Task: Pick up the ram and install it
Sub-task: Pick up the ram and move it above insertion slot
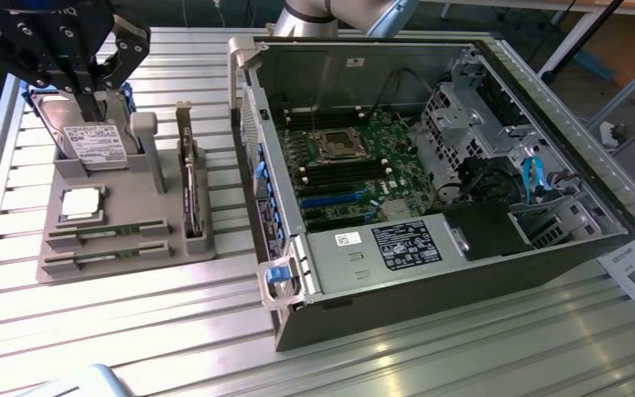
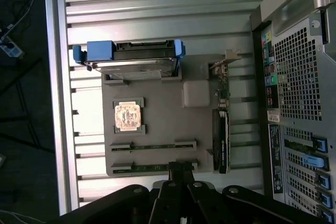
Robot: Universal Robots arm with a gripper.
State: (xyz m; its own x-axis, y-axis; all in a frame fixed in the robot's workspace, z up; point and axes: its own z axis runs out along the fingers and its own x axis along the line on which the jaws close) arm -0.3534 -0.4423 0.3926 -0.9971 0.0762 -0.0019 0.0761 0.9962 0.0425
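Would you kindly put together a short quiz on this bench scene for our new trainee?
1. True or false: the gripper is holding a ram stick.
2. How many ram sticks lie in the holder? A) one B) two C) four
3. Fill in: on the holder, the processor sits between the hard drive and the ____.
Key: 1 false, the gripper is shut and both sticks lie in the holder; 2 B; 3 ram sticks.
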